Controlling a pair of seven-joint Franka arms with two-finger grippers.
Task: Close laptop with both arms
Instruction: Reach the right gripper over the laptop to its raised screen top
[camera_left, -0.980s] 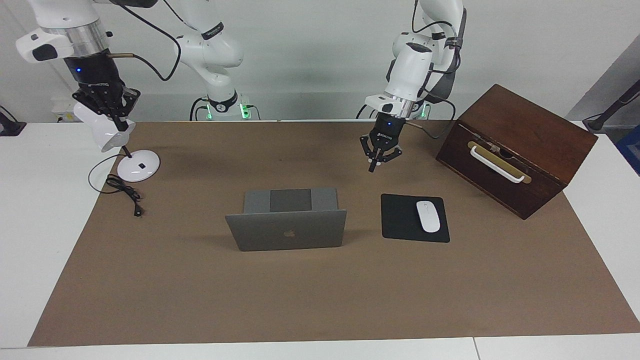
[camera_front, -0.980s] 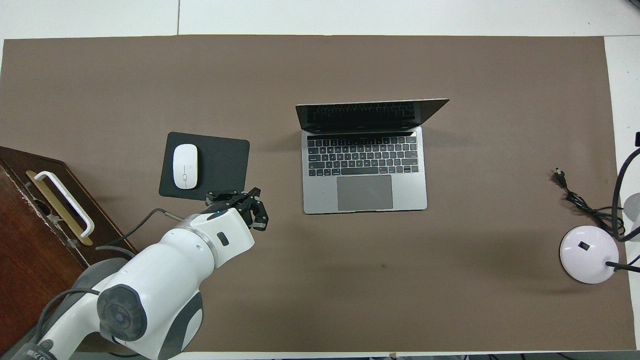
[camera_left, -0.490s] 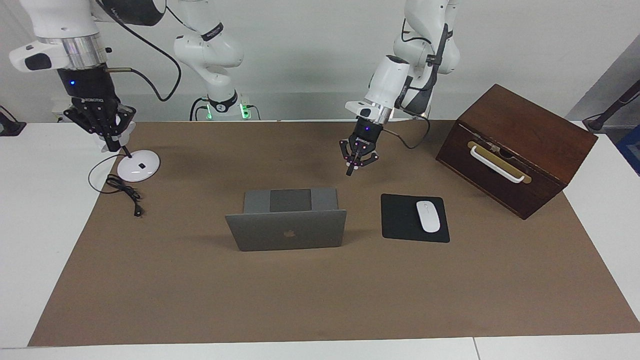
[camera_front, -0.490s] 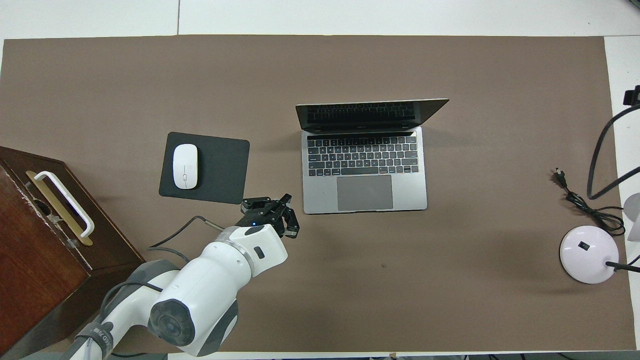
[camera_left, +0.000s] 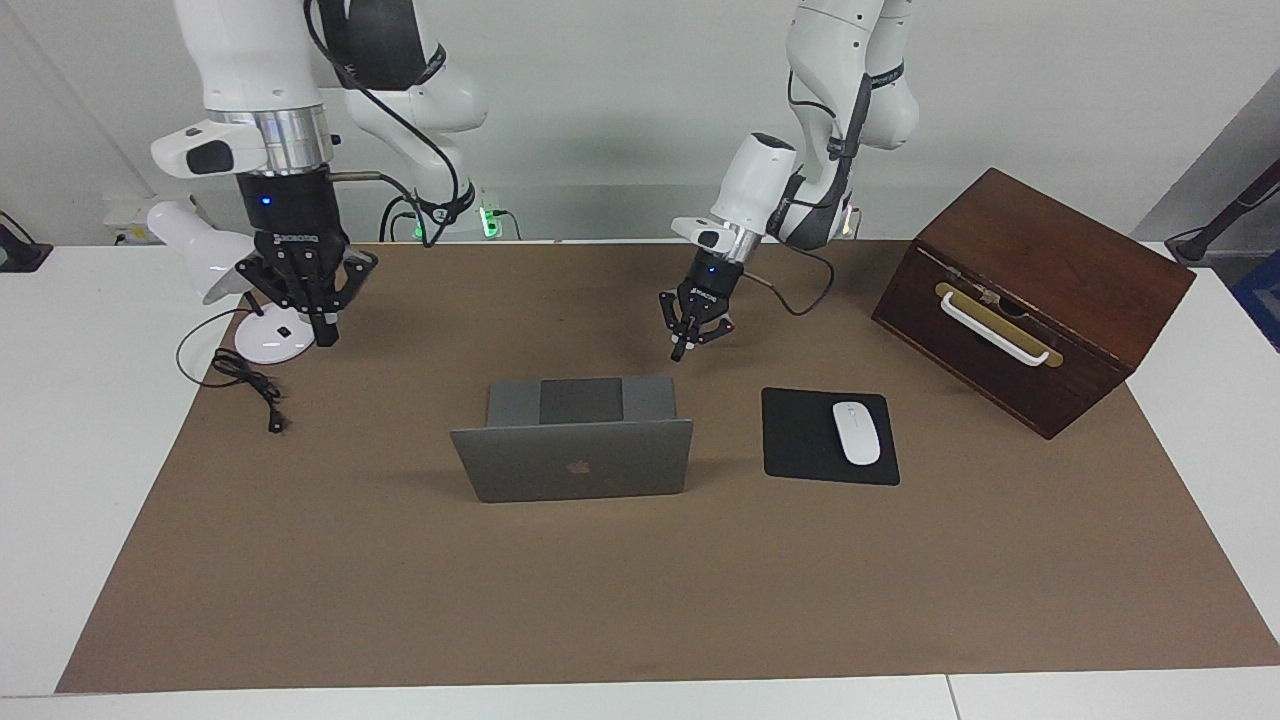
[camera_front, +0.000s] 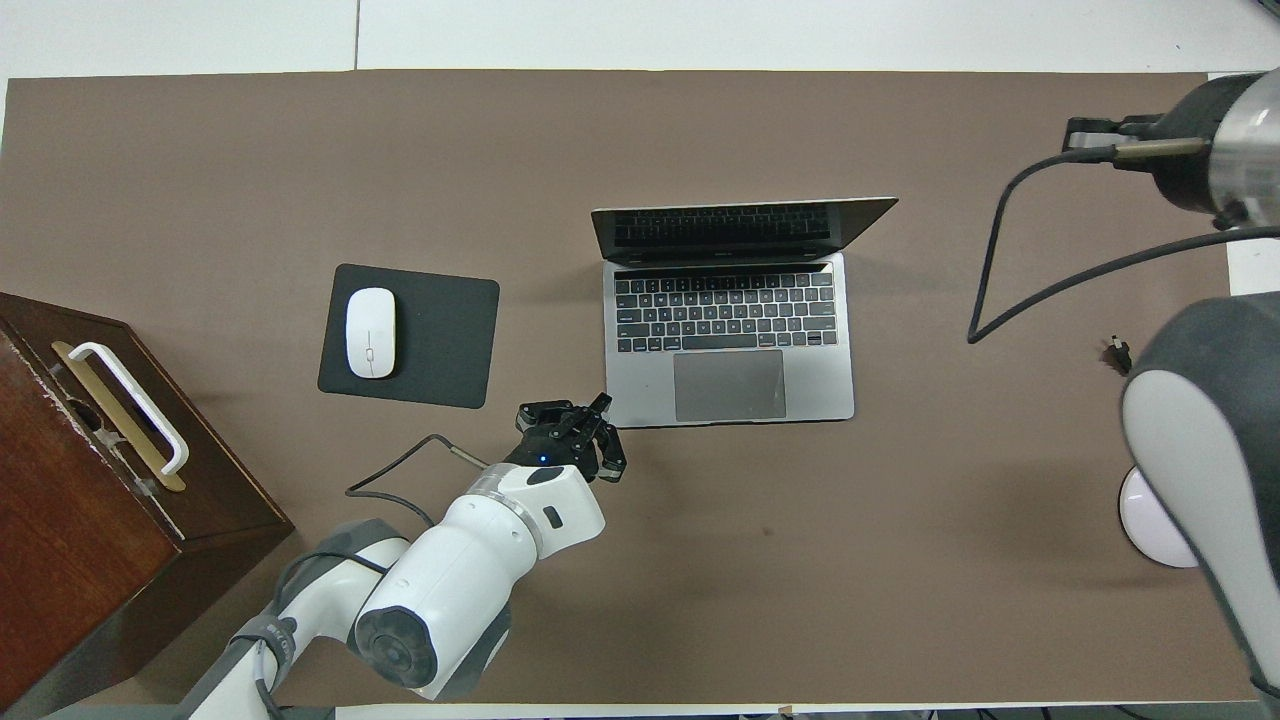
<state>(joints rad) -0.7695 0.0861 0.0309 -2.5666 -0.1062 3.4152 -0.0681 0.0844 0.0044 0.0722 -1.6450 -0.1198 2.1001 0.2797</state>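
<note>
The laptop (camera_left: 575, 460) stands open in the middle of the brown mat, its lid upright with the apple logo on its back. Its keyboard (camera_front: 728, 315) faces the robots. My left gripper (camera_left: 681, 353) is shut and empty, low over the mat by the corner of the laptop's base nearest the left arm; it also shows in the overhead view (camera_front: 601, 402). My right gripper (camera_left: 325, 340) is shut and empty, raised over the far right part of the mat, well apart from the laptop. In the overhead view the right arm's gripper, wrist (camera_front: 1225, 140) and part of its forearm show.
A black mouse pad (camera_left: 828, 437) with a white mouse (camera_left: 856, 432) lies beside the laptop toward the left arm's end. A dark wooden box (camera_left: 1030, 295) stands at that end. A white desk lamp (camera_left: 268, 340) and its cable (camera_left: 250, 385) sit at the right arm's end.
My left gripper has moved toward the laptop's near corner and a little lower. My right arm has swung in from the table's end, over the lamp, toward the laptop.
</note>
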